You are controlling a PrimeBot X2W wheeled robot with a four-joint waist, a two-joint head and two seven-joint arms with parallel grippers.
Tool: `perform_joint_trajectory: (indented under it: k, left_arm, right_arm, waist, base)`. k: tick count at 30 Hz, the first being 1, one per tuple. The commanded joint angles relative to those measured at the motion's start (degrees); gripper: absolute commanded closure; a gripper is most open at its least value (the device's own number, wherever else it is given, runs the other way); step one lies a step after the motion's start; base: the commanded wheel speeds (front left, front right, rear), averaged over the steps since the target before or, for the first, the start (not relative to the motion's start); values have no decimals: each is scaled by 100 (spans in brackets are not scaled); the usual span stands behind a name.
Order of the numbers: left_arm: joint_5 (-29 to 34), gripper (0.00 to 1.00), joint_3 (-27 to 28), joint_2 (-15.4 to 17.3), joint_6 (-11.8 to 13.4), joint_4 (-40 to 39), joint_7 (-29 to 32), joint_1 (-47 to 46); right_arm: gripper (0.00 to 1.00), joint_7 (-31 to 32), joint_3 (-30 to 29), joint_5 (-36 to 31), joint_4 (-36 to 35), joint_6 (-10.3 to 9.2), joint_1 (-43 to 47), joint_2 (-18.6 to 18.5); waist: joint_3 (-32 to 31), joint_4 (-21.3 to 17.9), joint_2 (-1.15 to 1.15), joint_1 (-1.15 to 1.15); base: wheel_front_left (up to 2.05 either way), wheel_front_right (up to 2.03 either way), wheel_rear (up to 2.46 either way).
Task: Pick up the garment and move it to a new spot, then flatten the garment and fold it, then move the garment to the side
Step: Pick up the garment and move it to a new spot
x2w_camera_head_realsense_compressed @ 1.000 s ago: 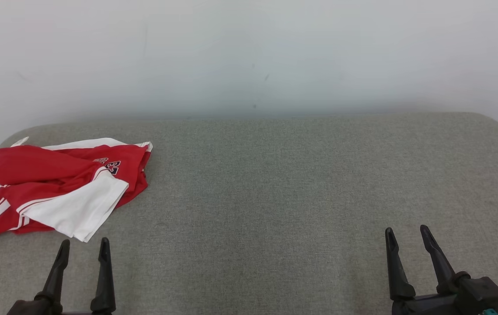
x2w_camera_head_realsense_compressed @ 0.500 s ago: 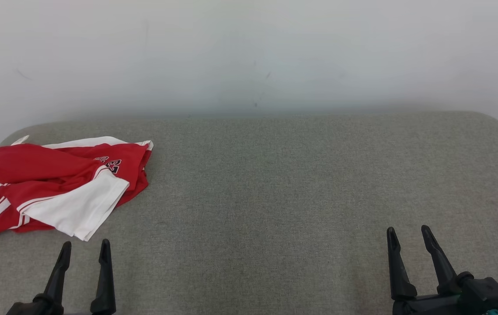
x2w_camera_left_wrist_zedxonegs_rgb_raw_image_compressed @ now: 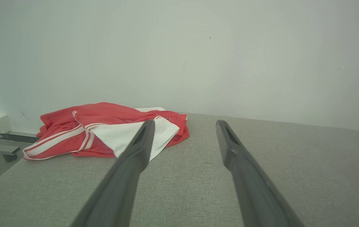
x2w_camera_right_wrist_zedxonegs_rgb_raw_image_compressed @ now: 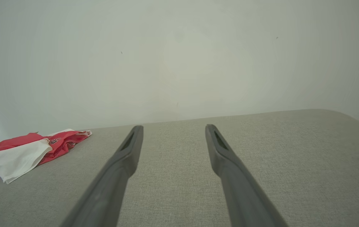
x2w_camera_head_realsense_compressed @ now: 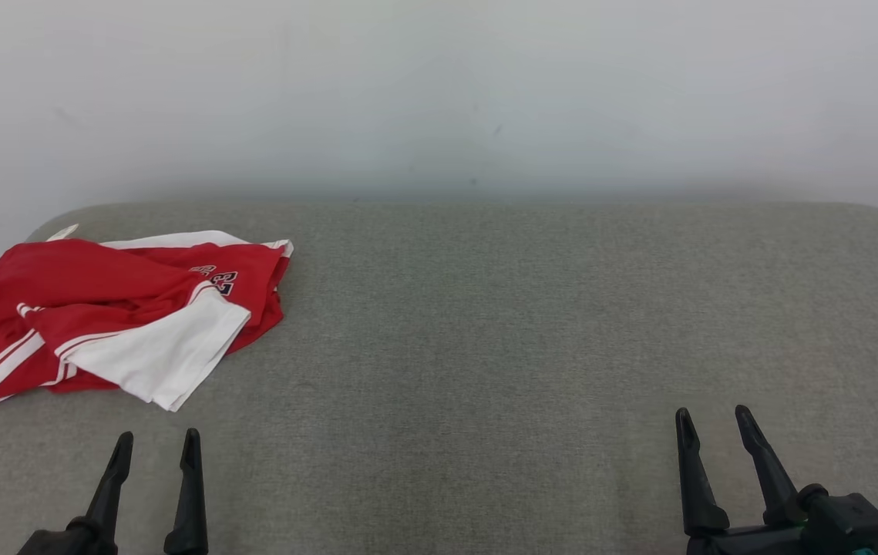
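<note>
The left gripper (x2w_camera_head_realsense_compressed: 158,438), two long dark tapered fingers on a black base, sits at the lower left of the head view, its fingers parted and pointing up. The right gripper (x2w_camera_head_realsense_compressed: 712,412), of the same build, sits at the lower right, fingers likewise spread, leaning slightly left.

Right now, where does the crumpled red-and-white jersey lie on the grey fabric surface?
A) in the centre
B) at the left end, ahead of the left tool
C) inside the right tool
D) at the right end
B: the crumpled red-and-white jersey lies at the left end of the grey fabric surface, beyond the open left tool.
</note>
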Motion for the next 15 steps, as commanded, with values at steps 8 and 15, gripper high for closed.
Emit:
perform_joint_trajectory:
  k: [8,15]
  left_arm:
    - [-48,0,4,112,40,27,138,-25]
    - [-37,0,-26,137,104,0,189,-61]
  right_arm:
    - [0,-33,24,117,98,-12,81,-14]
    - [0,-49,18,145,165,-12,48,-12]
  waist:
    - [13,662,0,0]
    - [95,1366,0,0]
  base:
    - [0,0,0]
    - [0,0,0]
